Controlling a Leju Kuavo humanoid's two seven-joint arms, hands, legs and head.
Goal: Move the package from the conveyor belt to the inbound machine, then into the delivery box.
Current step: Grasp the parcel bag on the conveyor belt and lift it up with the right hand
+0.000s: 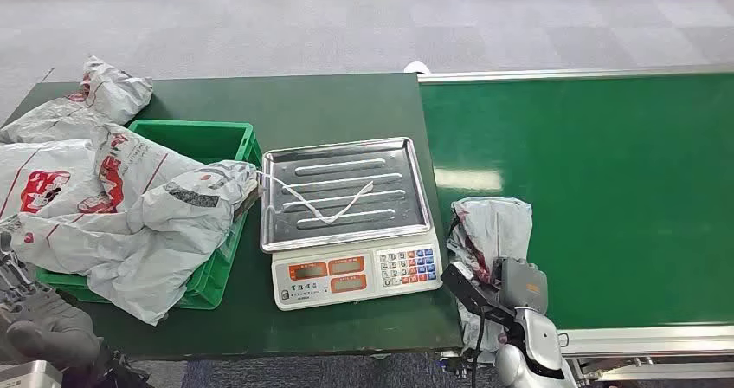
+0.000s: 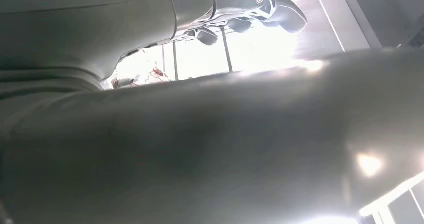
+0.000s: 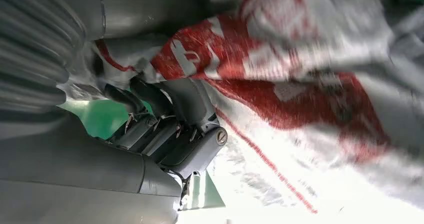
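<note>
Head view, package: a grey plastic mailer bag with red print is seen lying on the green conveyor belt, at its near corner just beside the scale on the desk.
Head view, handling: the package is judged soft, light and crumpled, with a slick film that could slip; a grip on a bunched fold near its near end is judged best.
Head view, right hand: the right hand is laid on the near end of the package, dark fingers against the film.
Head view, left hand: the left hand is seen low beside the green delivery box, which is heaped with other grey bags; nothing is seen in it.
Left wrist view, left hand: the left hand's fingers are shown bent against bright glare with nothing between them; whether they are spread or closed cannot be told.
Right wrist view, right hand: the fingers are curled into a fold of the package, which is pressed against the hand; a closed hold on the film is judged, though motion blur leaves its firmness unclear.
</note>
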